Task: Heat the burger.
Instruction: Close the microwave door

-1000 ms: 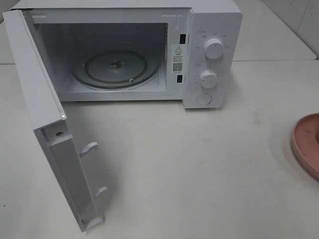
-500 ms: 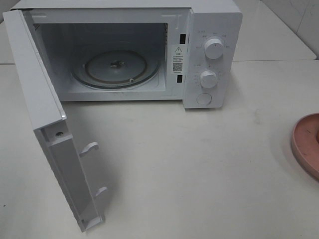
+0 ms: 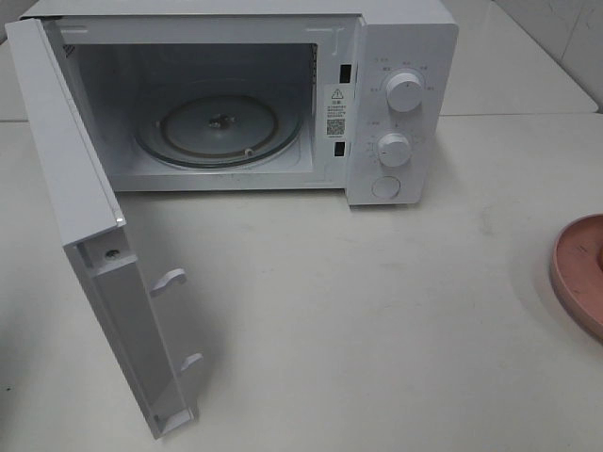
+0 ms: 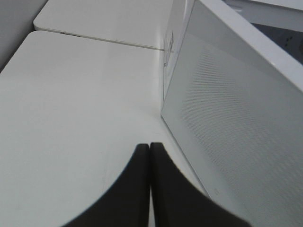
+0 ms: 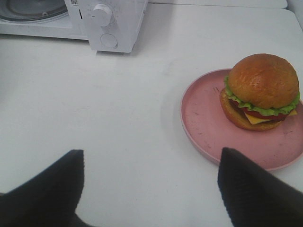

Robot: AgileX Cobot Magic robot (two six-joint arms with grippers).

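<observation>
White tables (image 3: 396, 311) pushed together, pale tiled wall (image 3: 556, 28) behind.

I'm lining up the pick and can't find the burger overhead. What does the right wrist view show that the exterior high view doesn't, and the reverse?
Right wrist only: the burger sitting on the plate, and the open right pincer holding nothing.
Exterior high only: the microwave door swung open and the whole turntable, bare.
Both: the table, the microwave with its knobs, and the plate, though overhead only its edge shows at the right.
</observation>
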